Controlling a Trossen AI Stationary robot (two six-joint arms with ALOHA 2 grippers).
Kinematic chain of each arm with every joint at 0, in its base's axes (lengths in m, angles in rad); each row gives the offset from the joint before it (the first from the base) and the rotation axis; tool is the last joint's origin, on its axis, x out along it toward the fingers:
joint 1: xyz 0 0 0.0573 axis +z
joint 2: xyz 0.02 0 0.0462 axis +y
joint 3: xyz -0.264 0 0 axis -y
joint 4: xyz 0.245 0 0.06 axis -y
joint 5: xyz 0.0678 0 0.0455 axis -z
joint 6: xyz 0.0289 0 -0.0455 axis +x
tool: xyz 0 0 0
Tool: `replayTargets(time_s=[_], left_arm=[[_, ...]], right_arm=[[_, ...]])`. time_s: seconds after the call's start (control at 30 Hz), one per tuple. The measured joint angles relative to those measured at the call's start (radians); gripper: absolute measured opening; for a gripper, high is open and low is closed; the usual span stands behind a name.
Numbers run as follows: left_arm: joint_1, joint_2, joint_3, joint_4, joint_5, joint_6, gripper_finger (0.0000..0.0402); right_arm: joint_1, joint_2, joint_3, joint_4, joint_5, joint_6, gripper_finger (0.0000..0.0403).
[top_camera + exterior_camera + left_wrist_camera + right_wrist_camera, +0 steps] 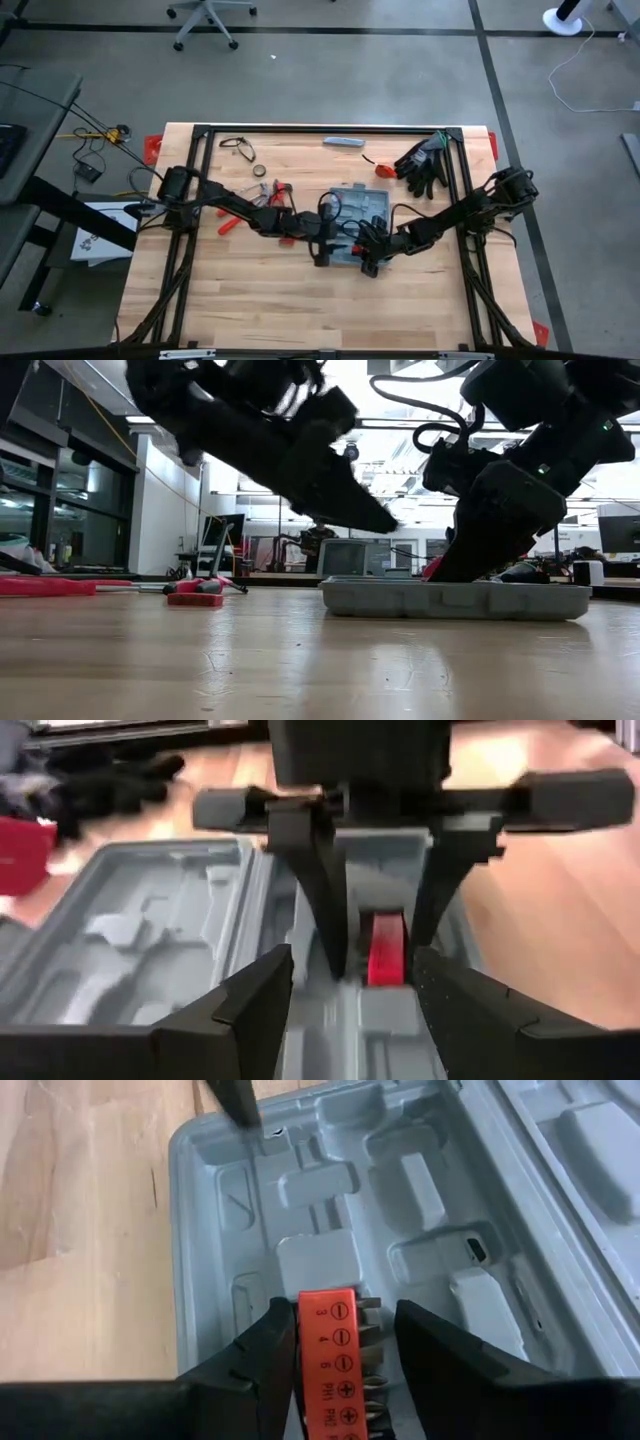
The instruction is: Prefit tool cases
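Case [362,212]: blue-grey, lid open flat, just right of table [300,300] ctr. Moulded slots mostly bare in my wrist views.

R gripper [372,262]: at case's 6 o'clock edge, arm coming in from 3 o'clock. Jaws part open, closed on a red bit holder [338,1355], bits showing, held over the case tray.

L gripper [322,255]: at case's 8 o'clock corner, arm from 9 o'clock. Jaws half open, nothing held. My L wrist view looks straight at the R gripper head-on; it blocks most of the tray behind it.

Around, by clock from the case:
- black gloves [424,160], 1 o'clock, near table edge
- small red item [381,171], 12–1 o'clock, just beside gloves
- slim grey bar [343,142], 12 o'clock, far edge
- red-handled tools [272,192], 10 o'clock, partly under L arm
- red handle [229,224], 9 o'clock, apart from case
- pair of glasses, 10–11 o'clock, far edge
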Motion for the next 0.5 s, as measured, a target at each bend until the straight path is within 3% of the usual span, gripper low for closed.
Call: replayTargets(time_s=[0.2,0.4,0.5], left_arm=[[0.004,0.077,0.059,-0.006,0.027,0.019,0.015],[0.006,0.114,0.096,-0.004,0.048,0.046,0.0026],[0.011,0.117,0.104,-0.003,0.082,0.056,0.0011]], right_arm=[[0.0,0.0,0.0,0.006,0.008,-0.014,0.0162],[0.0,0.0,-0.001,0.007,0.023,-0.014,0.0162],[0.0,0.0,-0.001,0.004,0.026,-0.014,0.0162]])
